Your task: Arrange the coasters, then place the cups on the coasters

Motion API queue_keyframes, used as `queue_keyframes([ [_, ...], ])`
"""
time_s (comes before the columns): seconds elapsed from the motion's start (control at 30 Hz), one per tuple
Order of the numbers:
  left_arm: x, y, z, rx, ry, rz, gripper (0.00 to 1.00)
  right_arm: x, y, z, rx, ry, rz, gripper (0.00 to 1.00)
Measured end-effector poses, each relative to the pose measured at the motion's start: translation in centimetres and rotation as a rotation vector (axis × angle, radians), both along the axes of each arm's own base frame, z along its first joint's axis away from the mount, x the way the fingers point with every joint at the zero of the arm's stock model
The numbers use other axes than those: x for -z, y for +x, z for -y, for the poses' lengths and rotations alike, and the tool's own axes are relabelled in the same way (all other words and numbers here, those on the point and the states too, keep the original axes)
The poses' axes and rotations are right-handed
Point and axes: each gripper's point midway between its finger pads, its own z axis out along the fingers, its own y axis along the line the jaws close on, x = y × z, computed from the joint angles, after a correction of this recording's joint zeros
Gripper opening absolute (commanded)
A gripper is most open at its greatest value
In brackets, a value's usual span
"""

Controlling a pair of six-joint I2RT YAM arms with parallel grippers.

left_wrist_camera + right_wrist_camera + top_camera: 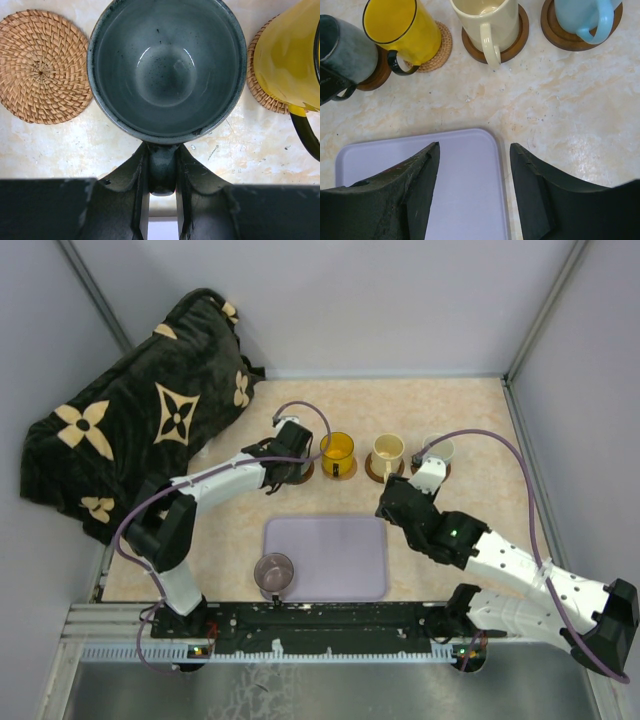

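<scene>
My left gripper (162,172) is shut on the handle of the dark grey-green cup (166,70). In the right wrist view this cup (342,50) stands over a dark brown coaster (377,75); whether it rests on it I cannot tell. An empty woven coaster (42,65) lies to its left. The yellow cup (402,30) sits on a woven coaster (442,47), the cream cup (487,20) on a dark coaster (515,42), and the light blue cup (582,17) on another coaster (560,37). The purple-grey cup (274,573) stands at the tray's left edge. My right gripper (475,160) hangs open over the tray's far right corner.
The lavender tray (330,558) lies in the near middle of the table. A dark patterned cloth (130,430) covers the far left. Grey walls close off the back and both sides. The right arm (500,560) crosses the near right.
</scene>
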Motion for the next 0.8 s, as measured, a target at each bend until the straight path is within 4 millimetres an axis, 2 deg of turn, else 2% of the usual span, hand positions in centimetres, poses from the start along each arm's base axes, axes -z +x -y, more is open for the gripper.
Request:
queue_keyframes([
  [0.4, 0.14, -0.15, -0.03, -0.013, -0.008, -0.006, 0.0, 0.08, -0.06, -0.13, -0.006, 0.002, -0.005, 0.59],
  [0.57, 0.18, -0.2, -0.03, -0.021, -0.013, -0.009, 0.04, 0.09, -0.07, -0.17, -0.007, 0.004, -0.006, 0.59],
  [0.73, 0.18, -0.22, 0.01, -0.031, -0.021, -0.009, 0.19, 0.11, -0.09, -0.23, -0.01, 0.005, -0.008, 0.59],
  [0.8, 0.25, -0.25, -0.01, -0.034, -0.023, -0.011, 0.22, 0.12, -0.08, -0.27, -0.011, 0.006, -0.008, 0.59],
])
